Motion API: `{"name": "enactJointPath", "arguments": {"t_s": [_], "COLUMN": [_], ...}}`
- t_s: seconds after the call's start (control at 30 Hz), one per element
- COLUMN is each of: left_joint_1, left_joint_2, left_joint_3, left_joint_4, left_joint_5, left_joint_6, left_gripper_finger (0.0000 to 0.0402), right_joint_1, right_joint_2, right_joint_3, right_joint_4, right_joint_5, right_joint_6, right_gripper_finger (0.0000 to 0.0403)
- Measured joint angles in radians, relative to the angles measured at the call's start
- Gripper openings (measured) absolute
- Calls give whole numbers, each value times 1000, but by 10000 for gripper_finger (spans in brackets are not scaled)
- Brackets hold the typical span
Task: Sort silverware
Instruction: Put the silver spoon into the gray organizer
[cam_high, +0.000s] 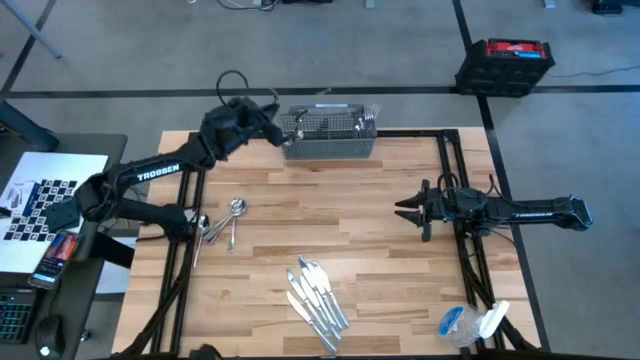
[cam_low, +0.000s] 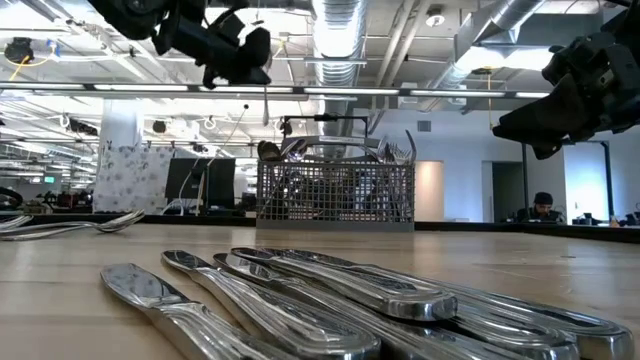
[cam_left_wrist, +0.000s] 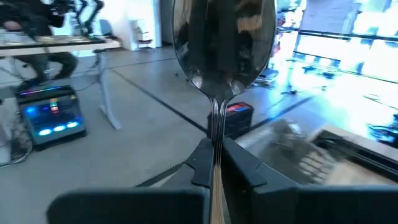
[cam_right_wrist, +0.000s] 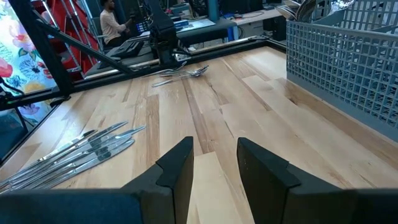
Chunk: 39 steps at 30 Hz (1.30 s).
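Steel spoon (cam_left_wrist: 221, 50) pinched upright in left gripper (cam_left_wrist: 217, 163), raised beside basket (cam_high: 328, 136).

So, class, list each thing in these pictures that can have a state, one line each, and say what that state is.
left gripper: shut on a spoon, raised beside the basket.
spoon: held by its handle, bowl pointing away from the gripper.
right gripper: open, empty, above bare table.
basket: upright at the far edge, silverware standing in it.
knives: lying flat in a group near the front edge.
spoons: lying flat together on the left.
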Motion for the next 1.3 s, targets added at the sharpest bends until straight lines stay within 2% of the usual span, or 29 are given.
{"name": "enactJointPath", "arguments": {"t_s": [0.2,0.37,0.53,0.67,0.77,0.87,1.03,1.17,1.3], "left_joint_1": [51,56,71,71,53,22,-101,-259,-435], "left_joint_2": [151,264,300,239,143,21,-181,-260,-279], "left_joint_3": [0,0,-1,0,0,1,2,-15,-82], "left_joint_4": [106,161,132,55,-112,-334,-822,-1192,-1376], "left_joint_5": [99,82,77,79,77,87,201,219,204], "left_joint_6": [-16,31,53,76,83,-5,-277,-568,-796], "left_gripper_finger": [0,7,56,110,143,162,167,159,154], "right_joint_1": [0,0,0,0,0,0,0,0,0], "right_joint_2": [0,0,0,0,0,0,0,0,0], "right_joint_3": [0,0,0,0,0,0,0,0,0], "right_joint_4": [0,0,0,0,0,0,0,0,0], "right_joint_5": [0,0,0,0,0,0,0,0,0], "right_joint_6": [0,0,0,0,0,0,0,0,0], "right_gripper_finger": [112,112,112,112,112,112,112,112,112]}}
